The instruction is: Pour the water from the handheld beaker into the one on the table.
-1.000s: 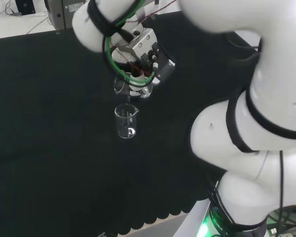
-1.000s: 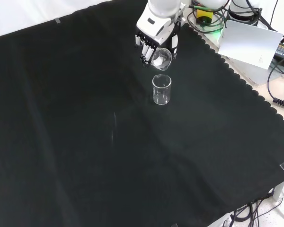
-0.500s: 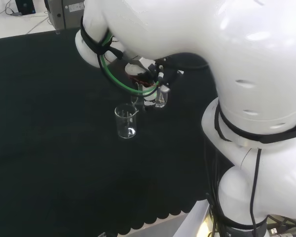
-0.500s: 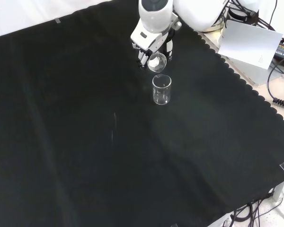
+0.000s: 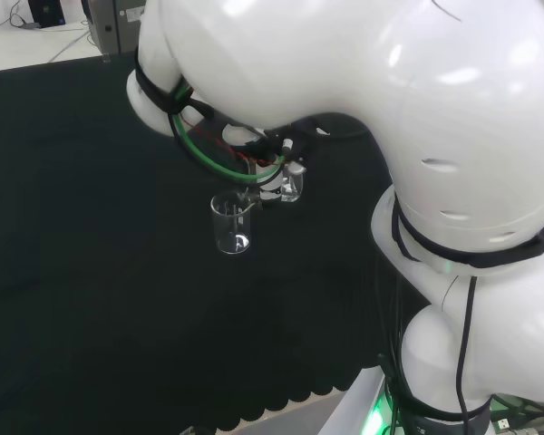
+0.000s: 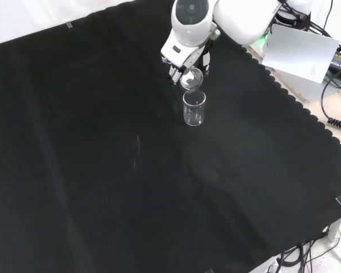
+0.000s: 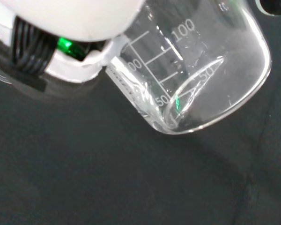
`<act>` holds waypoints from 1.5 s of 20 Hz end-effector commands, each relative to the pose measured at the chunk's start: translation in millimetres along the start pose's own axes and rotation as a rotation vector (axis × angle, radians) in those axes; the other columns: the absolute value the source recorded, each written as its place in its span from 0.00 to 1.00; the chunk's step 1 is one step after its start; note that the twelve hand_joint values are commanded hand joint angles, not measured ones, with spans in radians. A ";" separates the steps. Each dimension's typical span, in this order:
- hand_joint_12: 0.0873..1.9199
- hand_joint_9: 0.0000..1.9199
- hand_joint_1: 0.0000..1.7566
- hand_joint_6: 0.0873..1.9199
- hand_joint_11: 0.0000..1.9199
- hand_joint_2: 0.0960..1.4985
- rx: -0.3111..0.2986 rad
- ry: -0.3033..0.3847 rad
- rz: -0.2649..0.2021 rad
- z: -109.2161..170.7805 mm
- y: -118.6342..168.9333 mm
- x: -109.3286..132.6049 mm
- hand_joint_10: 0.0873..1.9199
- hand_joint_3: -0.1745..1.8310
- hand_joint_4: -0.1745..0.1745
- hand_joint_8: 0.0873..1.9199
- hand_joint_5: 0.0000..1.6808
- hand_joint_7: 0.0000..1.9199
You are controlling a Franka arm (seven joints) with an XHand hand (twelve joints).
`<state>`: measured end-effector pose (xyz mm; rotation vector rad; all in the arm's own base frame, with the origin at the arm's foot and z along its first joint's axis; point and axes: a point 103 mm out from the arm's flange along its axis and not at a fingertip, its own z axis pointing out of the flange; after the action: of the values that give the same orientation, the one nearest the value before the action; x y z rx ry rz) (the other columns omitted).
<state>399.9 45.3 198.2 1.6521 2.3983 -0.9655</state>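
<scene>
We see 2 clear glass beakers. Handheld beaker (image 6: 191,79) tilted, mouth just above rim of table beaker (image 6: 194,107), w/ graduation marks on its wall. Table beaker upright on black cloth, spout visible, contents can't tell.

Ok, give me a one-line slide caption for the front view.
The hand tilts the held beaker just above the beaker on the black cloth.

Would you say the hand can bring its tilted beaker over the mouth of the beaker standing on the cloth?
Probably yes: the hand holds the tilted beaker just above the standing beaker, with nothing between them.
</scene>
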 end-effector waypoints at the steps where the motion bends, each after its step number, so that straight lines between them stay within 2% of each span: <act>1: 0.31 0.95 0.66 0.35 0.78 0.35 -0.008 -0.046 -0.003 -9.5 -1.6 6.6 0.07 0.48 0.72 0.36 0.76 0.80; 11: 0.31 0.95 0.66 0.35 0.78 0.35 0.010 -0.154 0.002 -19.8 3.0 13.5 0.07 0.48 0.73 0.36 0.76 0.80; 17: 0.31 0.95 0.66 0.35 0.78 0.35 0.021 -0.181 0.022 -17.5 5.1 13.0 0.07 0.48 0.74 0.36 0.76 0.80; 23: 0.31 0.95 0.66 0.36 0.78 0.36 0.039 -0.236 0.038 -24.8 6.4 13.9 0.07 0.48 0.74 0.36 0.75 0.80; 30: 0.31 0.95 0.66 0.36 0.78 0.36 0.043 -0.289 0.039 -30.7 7.2 18.6 0.07 0.48 0.75 0.36 0.75 0.79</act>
<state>407.9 74.0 211.5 1.4759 2.1831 -1.1476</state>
